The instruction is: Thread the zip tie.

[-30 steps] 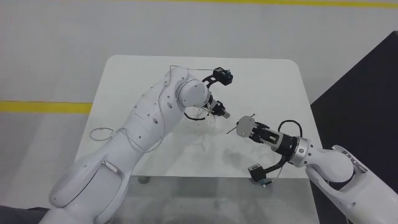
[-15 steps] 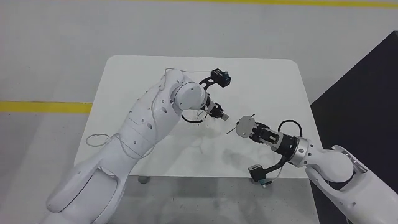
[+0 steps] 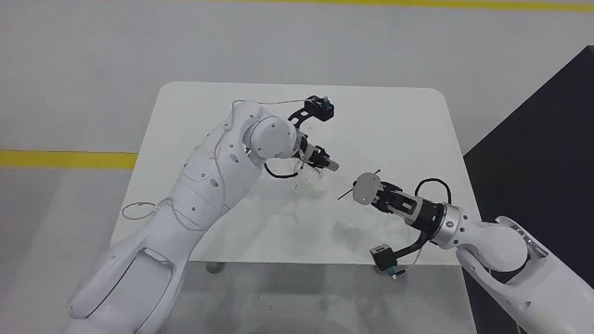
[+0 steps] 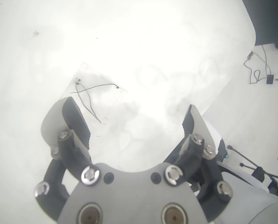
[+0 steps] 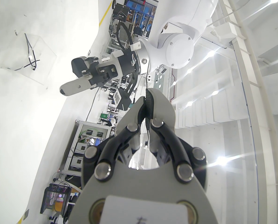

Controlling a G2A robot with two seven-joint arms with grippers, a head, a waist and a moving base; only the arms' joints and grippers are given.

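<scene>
Fingers (image 5: 161, 104) of the right gripper (image 5: 148, 93) are pinched on 1 zip tie (image 3: 343, 196), held above the table (image 3: 399, 121); the left gripper (image 4: 129, 108) is spread. The tie's free end should be grasped squarely, without twisting.

The left gripper (image 4: 129, 105) hangs over the white table (image 4: 139, 19), jaws wide apart. Thin black zip ties (image 4: 106, 84) lie in a clear tray (image 4: 106, 78) near one finger.
</scene>
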